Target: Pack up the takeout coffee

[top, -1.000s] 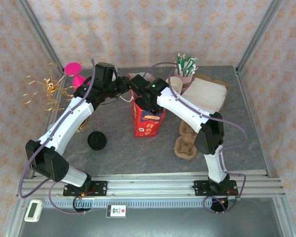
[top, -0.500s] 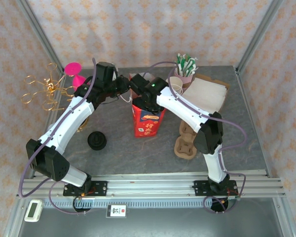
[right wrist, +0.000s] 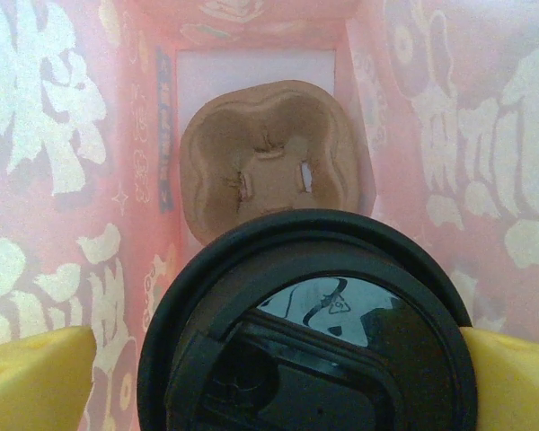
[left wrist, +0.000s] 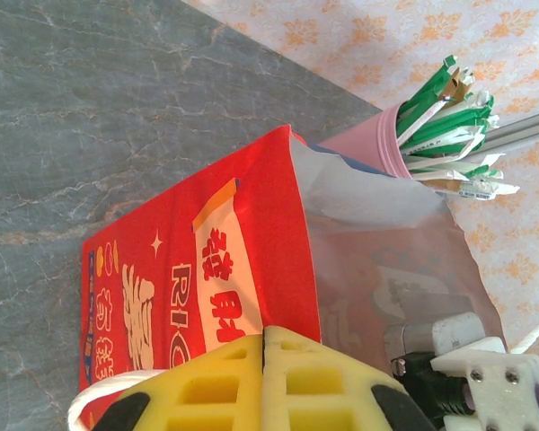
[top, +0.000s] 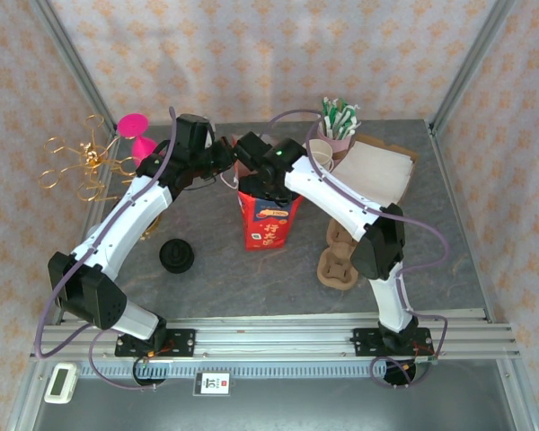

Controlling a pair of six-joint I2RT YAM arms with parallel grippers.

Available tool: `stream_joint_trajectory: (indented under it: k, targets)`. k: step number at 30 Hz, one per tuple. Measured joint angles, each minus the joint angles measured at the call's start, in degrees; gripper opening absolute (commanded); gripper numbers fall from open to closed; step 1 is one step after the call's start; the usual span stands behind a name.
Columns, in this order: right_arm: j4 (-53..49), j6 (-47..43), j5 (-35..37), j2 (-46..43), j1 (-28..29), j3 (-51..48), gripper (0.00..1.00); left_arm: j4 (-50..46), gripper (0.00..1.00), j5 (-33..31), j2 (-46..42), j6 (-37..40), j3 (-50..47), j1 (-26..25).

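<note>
Black-lidded takeout coffee cup (right wrist: 310,332): inside the red printed paper bag (left wrist: 251,242), over a brown moulded-pulp carrier (right wrist: 268,157) on its floor.
Right pincer (right wrist: 274,382): spread wide either side of the lid, gap at one finger; apparently not gripping.
Left pincer (left wrist: 263,339): clamped shut on the bag's rim.
Progress: cup bagged, it seems; withdrawal remains.

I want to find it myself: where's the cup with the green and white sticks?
Look at the grey stone-patterned table, then its far right corner, behind the tall red paper bag. The pink round cup stands there beside a plain beige paper cup; only the pink one bristles with green and white paper-wrapped sticks.
</note>
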Motion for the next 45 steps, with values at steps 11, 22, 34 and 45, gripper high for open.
stream_joint_trajectory:
  k: [11,22,34,45]
  targets:
    - [-1.57,0.02,0.0,0.11,0.0,1.55,1.0,0.76,0.0,0.0,0.0,0.15,-0.85,0.0]
    - [-1.97,0.02,0.04,0.11,0.0,1.68,1.0,0.81,0.0,-0.02,0.0,0.15,-0.85,0.0]
    - [-2.19,0.22,-0.04,0.11,0.0,1.95,1.0,0.79,0.0,-0.46,0.0,0.15,-0.87,0.0]
    - [-2.47,0.46,-0.63,0.11,0.0,2.82,1.0,0.79,0.0,-1.38,0.0,0.15,-0.98,0.0]
